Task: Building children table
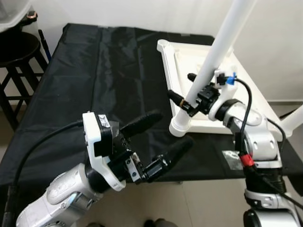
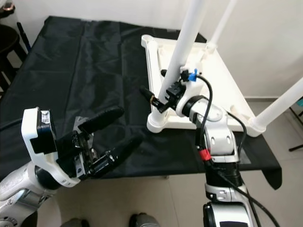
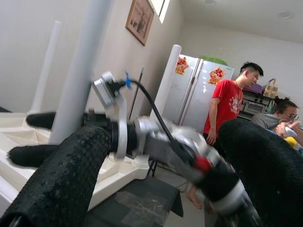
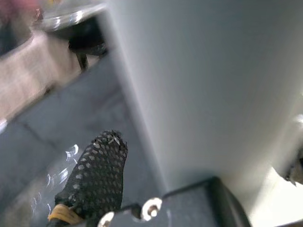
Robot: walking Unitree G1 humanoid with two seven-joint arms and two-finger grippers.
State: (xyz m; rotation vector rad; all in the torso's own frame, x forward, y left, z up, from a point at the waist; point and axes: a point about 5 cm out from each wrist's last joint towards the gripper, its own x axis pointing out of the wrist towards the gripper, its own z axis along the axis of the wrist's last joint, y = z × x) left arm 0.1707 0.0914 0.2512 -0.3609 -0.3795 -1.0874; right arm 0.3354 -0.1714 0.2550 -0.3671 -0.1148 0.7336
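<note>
A white children's table (image 1: 189,56) lies upside down on the black cloth (image 1: 94,71), at its right half. Three white legs stand up from its corners: a near-left leg (image 1: 215,52), a far leg (image 2: 222,23) and a right leg (image 2: 279,104). My right gripper (image 1: 179,84) is open around the near-left leg just above its base collar (image 1: 180,126), one black finger on each side. In the right wrist view the leg (image 4: 203,85) stands close beside one finger (image 4: 97,165). My left gripper (image 2: 129,125) is open above the cloth's front edge, left of that leg, holding nothing.
A dark stool (image 1: 19,47) stands at the left of the cloth-covered table. A small clear packet (image 1: 232,158) lies near the front right edge. In the left wrist view a person in a red shirt (image 3: 227,104) stands by a fridge (image 3: 194,90); another person (image 3: 284,116) sits beyond.
</note>
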